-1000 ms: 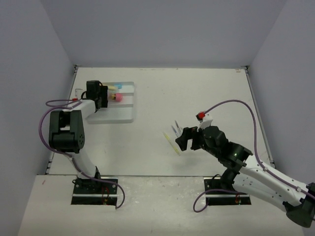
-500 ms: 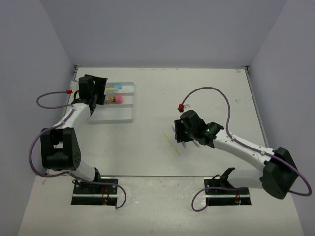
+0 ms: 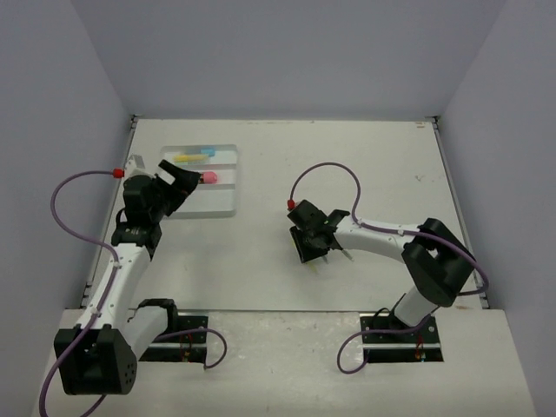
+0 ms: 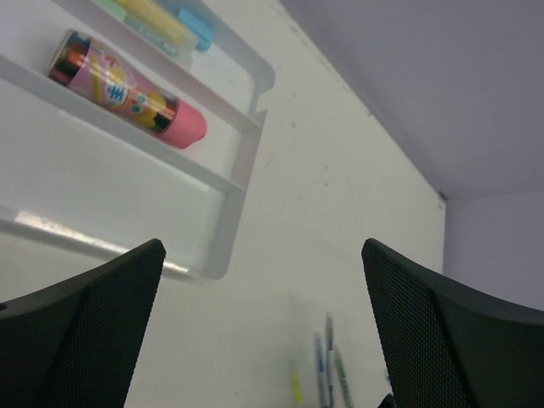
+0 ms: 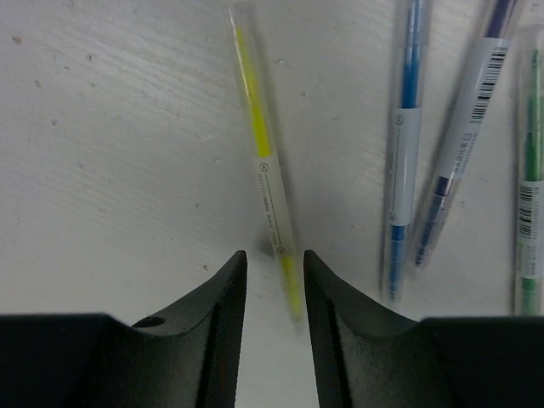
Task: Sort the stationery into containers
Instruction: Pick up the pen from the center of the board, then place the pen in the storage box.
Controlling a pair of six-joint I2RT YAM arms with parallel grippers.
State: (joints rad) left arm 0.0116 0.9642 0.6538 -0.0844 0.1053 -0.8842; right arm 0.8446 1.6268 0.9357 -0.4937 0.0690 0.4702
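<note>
Item: yellow pen (image 5: 263, 170), flat on table (image 3: 347, 156) mid-way, well apart from tray (image 3: 224, 205); long axis runs straight fwd from R gripper (image 5: 274, 259), near end betw. its narrowed jaws, clamp unconfirmable; L gripper (image 4: 262, 251) gaping, farther, by tray.

Tray (image 4: 240, 166) translucent glossy plastic — table (image 5: 110, 127) matt, scuffed

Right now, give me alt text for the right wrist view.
The right gripper straddles one end of a yellow pen on the white table, jaws narrowly apart. A blue pen, purple pen and green pen lie beside it.
</note>
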